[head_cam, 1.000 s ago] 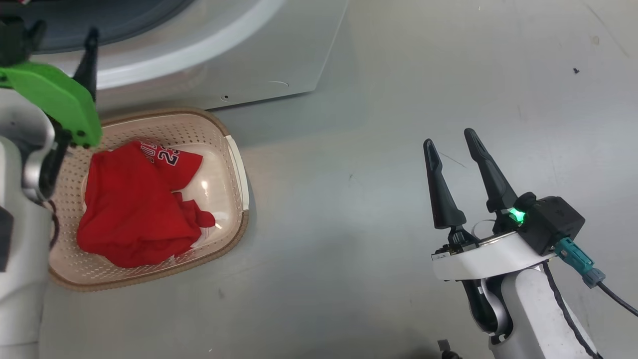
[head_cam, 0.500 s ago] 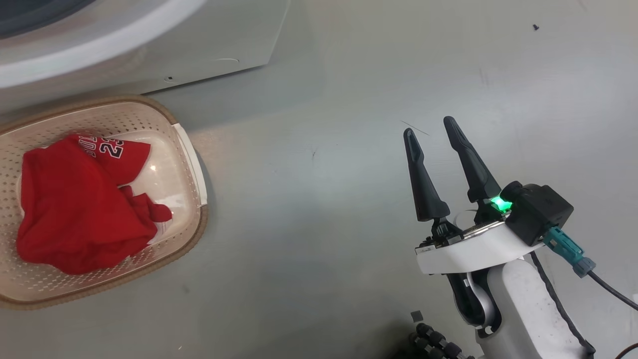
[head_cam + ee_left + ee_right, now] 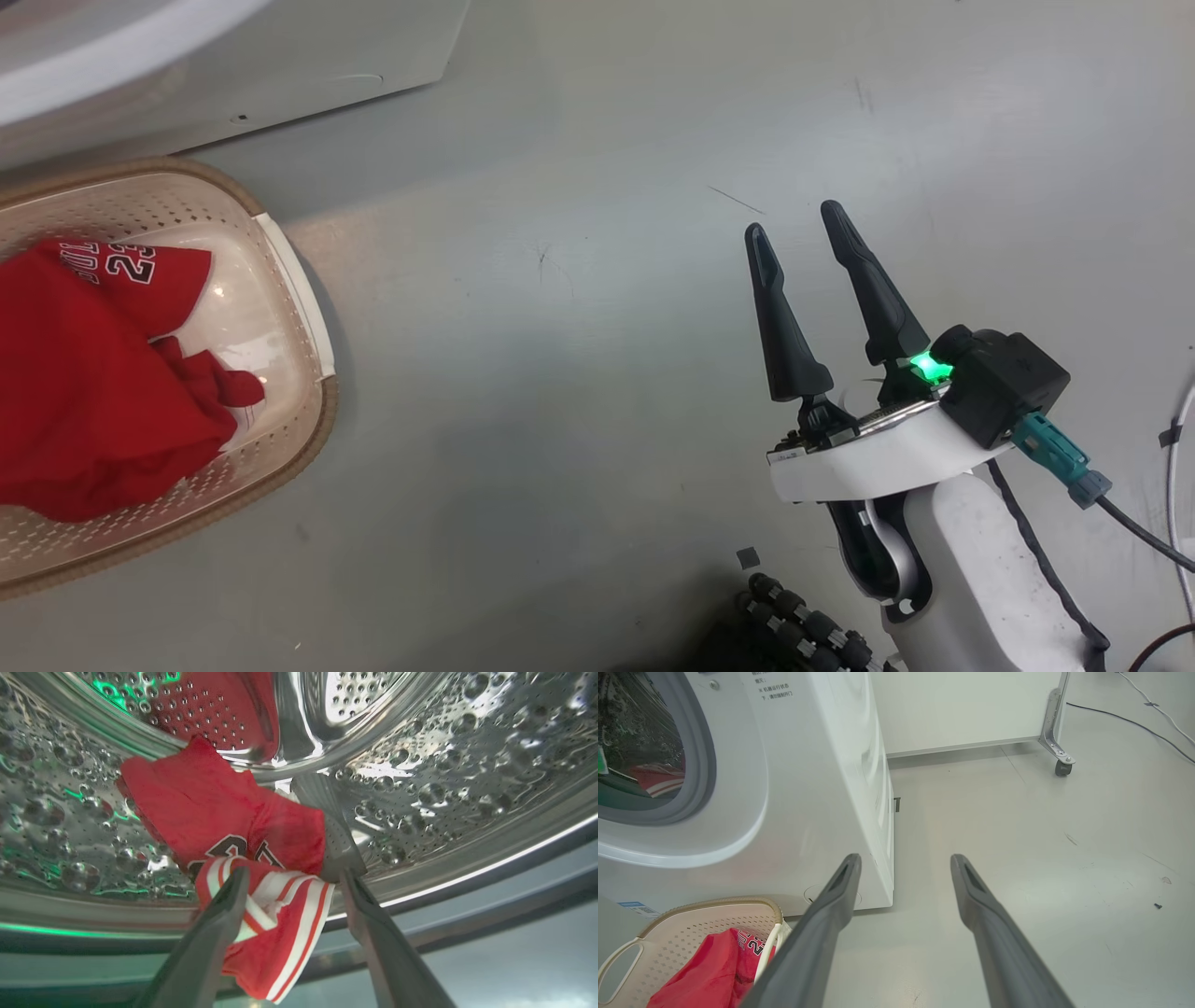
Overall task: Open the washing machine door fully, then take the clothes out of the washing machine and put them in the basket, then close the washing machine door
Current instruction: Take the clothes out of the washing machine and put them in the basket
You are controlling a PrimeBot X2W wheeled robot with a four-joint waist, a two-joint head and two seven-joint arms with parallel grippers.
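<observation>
In the left wrist view my left gripper (image 3: 294,873) is open inside the perforated steel drum (image 3: 467,765) of the washing machine. A red jersey (image 3: 205,807) lies on the drum wall just beyond the fingertips. Its white-striped hem (image 3: 280,924) hangs between the two fingers. More of the clothes (image 3: 84,392), also red, fill the cream basket (image 3: 299,280) on the floor before the washing machine (image 3: 808,788). My right gripper (image 3: 792,218) hovers open over bare floor, well right of the basket. The washing machine door is out of view.
The grey rubber gasket (image 3: 698,765) rings the drum opening. A white panel on a caster wheel (image 3: 1059,767) stands behind the machine to the right. Cables (image 3: 1111,716) trail over the grey floor (image 3: 579,392) at the far right.
The head camera has swung right, so the basket and machine slid toward the view's left edge and my left arm passed out of it. The right gripper stays open.
</observation>
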